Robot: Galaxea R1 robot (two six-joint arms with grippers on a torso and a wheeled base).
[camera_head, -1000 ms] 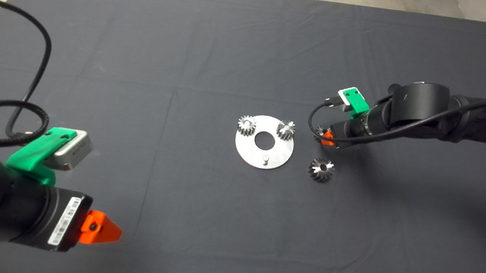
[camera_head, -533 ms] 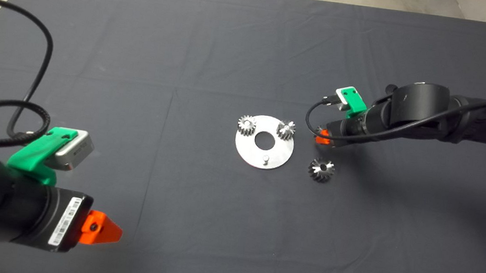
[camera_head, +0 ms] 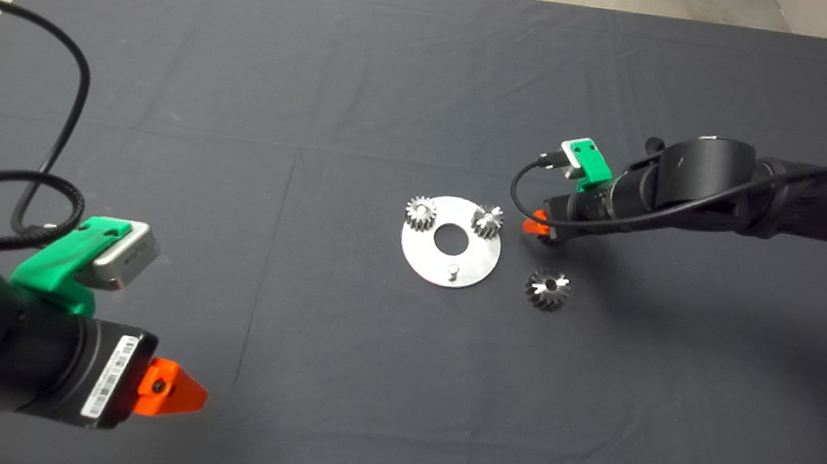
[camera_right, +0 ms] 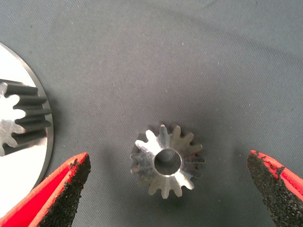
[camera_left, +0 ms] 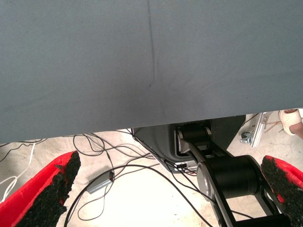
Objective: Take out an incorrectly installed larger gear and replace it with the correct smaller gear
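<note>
Four gears show: two light silver small gears [camera_head: 421, 213] on the round plate [camera_head: 426, 259], the larger gear [camera_head: 548, 288] on the mat [camera_head: 320, 97] beside the plate, and the smaller gear [camera_right: 167, 160]. The smaller gear lies flat between the right gripper [camera_right: 168, 189]'s spread fingers [camera_right: 66, 187], untouched. The left gripper [camera_left: 165, 189] hangs open at the mat's near left edge

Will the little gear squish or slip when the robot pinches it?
Probably no squishing: the little gear looks like solid metal. It might slip a bit, since its teeth are shiny, though the right gripper's rough black pads should help. Lying flat on the mat, it likely won't roll.
</note>
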